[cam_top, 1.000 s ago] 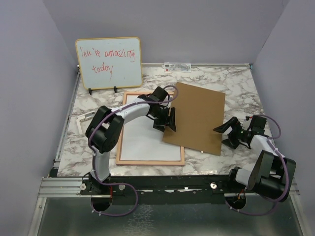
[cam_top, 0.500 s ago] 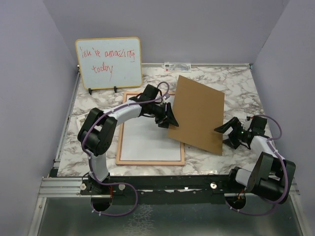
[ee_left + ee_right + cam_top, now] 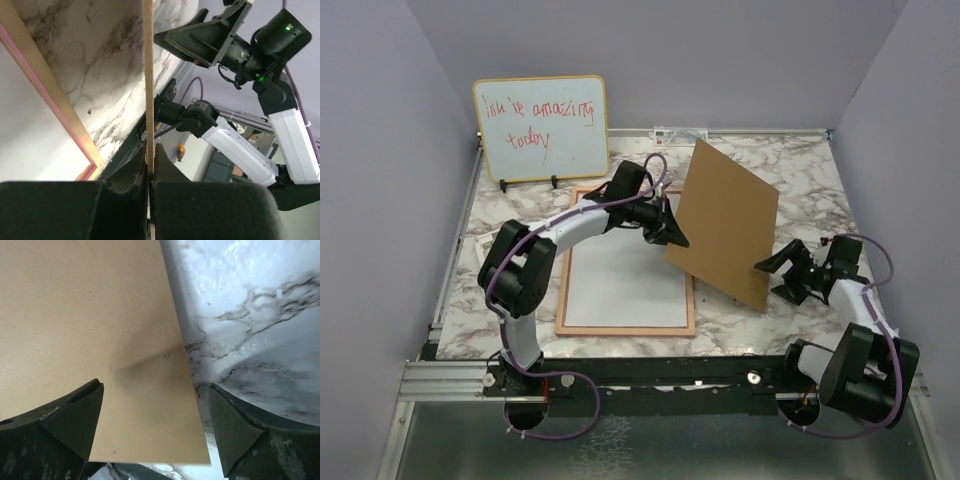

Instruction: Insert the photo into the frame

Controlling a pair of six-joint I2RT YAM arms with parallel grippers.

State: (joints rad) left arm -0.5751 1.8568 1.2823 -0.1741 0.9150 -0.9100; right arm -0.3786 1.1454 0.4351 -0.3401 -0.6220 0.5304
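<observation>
The frame [image 3: 625, 328], with a thin pinkish wood border, lies flat at the table's centre left. A plain white sheet [image 3: 620, 285] fills it, which reads as the photo lying print side down. My left gripper [image 3: 672, 240] is shut on the left edge of the brown backing board [image 3: 730, 225] and holds that side up, so the board tilts steeply. In the left wrist view the board's thin edge [image 3: 148, 75] runs straight up from the closed left gripper [image 3: 149, 160]. My right gripper [image 3: 782, 275] stands open at the board's lower right corner [image 3: 90, 315], fingers [image 3: 75, 420] apart on either side of it.
A whiteboard [image 3: 541, 127] with red handwriting stands at the back left. A small white label strip [image 3: 680, 133] lies along the back edge and a white bracket [image 3: 485, 248] sits left of the frame. Grey walls close in three sides. Marble tabletop [image 3: 250, 315] shows right of the board.
My left gripper has closed on the backing board's left edge and raised it, tipping the board up off the frame. The right gripper has hardly moved.
</observation>
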